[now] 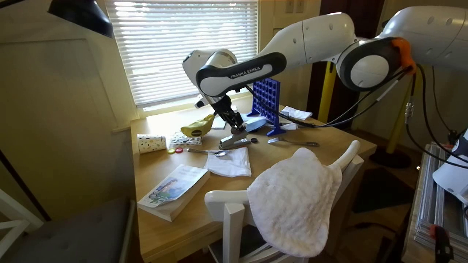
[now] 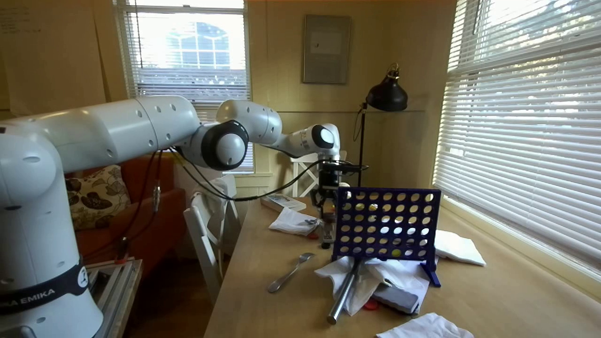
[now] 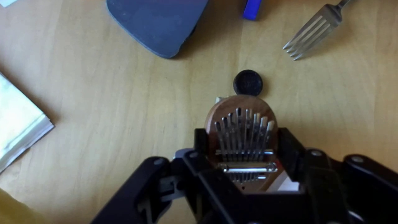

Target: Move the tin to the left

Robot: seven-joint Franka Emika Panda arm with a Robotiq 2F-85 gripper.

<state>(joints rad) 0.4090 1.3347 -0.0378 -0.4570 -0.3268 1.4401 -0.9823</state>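
My gripper [image 3: 241,140] is shut on a small brown wooden thumb piano [image 3: 245,130] with metal tines, its fingers against both sides. In both exterior views the gripper [image 1: 238,128] [image 2: 324,204] points down over the table. A silver stapler-like object [image 1: 232,141] lies just below it; the wrist view mostly hides it behind the thumb piano. I cannot tell whether the thumb piano touches it. Nothing is plainly a tin. A white speckled cylinder [image 1: 151,143] lies on its side at the table's far left in an exterior view.
A blue upright game grid [image 1: 266,100] [image 2: 387,223] stands near the gripper. A black disc [image 3: 247,82], a fork [image 3: 317,29] and a dark blue spatula blade [image 3: 160,25] lie close by. A yellow banana-shaped pouch [image 1: 198,127], napkin [image 1: 236,164] and book [image 1: 175,190] are also on the table.
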